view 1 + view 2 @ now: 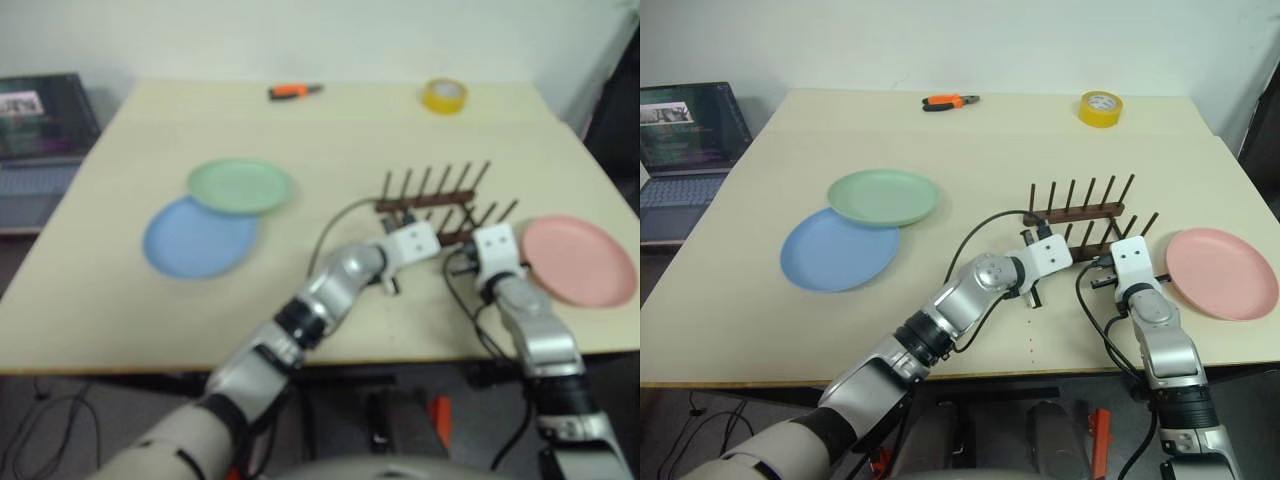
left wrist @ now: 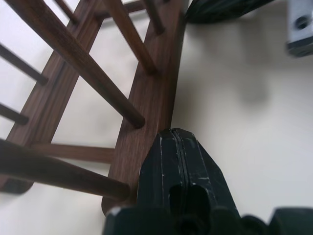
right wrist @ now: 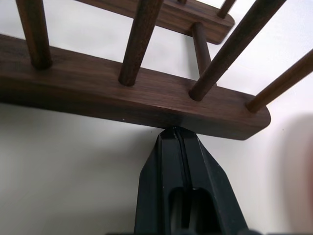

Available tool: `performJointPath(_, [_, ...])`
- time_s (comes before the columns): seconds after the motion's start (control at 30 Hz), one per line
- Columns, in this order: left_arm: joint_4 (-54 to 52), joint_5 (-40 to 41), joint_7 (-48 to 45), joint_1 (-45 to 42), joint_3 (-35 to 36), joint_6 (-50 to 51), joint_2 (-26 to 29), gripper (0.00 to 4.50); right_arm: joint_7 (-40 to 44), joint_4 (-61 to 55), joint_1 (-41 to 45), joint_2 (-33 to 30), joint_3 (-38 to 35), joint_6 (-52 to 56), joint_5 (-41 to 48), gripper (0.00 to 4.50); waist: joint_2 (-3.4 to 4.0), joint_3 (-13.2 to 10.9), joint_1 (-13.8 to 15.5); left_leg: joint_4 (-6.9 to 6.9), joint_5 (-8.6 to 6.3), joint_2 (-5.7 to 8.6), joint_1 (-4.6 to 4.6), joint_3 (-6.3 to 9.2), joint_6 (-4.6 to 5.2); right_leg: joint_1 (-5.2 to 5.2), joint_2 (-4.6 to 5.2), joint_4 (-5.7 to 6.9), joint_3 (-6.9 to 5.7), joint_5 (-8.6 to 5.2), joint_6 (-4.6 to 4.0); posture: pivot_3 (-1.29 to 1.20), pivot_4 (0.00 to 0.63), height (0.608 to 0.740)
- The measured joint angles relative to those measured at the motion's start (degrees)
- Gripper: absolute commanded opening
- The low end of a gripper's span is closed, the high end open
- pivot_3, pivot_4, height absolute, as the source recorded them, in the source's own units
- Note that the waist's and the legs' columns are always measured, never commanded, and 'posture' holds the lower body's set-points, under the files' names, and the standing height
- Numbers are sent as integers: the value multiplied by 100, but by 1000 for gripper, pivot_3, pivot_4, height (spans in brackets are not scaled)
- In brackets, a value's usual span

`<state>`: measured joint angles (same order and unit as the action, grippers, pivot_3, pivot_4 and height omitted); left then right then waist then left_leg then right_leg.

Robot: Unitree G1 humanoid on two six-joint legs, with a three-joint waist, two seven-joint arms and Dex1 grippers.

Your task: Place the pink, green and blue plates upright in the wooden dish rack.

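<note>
Standing empty, the dark brown wooden dish rack [image 1: 1080,222] shows thin upright pegs.

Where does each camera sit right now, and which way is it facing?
Head eyes: high, looking forward and down at the beige table; both arms reach to the dark wooden dish rack.
Left wrist: along the shut left gripper at the near rail's end.
Right wrist: along the shut right gripper, tips at that rail's side.
Shared: the rack.
</note>
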<state>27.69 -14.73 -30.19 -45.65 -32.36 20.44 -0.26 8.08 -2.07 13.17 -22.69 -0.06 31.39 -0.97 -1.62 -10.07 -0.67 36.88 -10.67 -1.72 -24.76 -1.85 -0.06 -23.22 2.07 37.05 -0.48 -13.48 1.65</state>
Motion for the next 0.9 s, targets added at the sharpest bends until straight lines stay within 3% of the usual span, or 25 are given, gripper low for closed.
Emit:
performJointPath(0.47, [1306, -128, 566, -684, 477, -580, 13, 0, 88, 697, 649, 363, 144, -283, -264, 8, -2, -1, -121, -8, 0, -1, -1, -1, 0, -7, -4, -2, -1, 2, 1, 0, 150, 740])
performJointPath(0.9, [1447, -155, 588, -747, 552, -671, -214, 0, 7, 1398, 1066, 461, 151, -737, -490, 8, -3, -2, -119, -15, 0, -1, -1, -4, -1, -9, -1, -5, 2, 9, 14, 0, 150, 740])
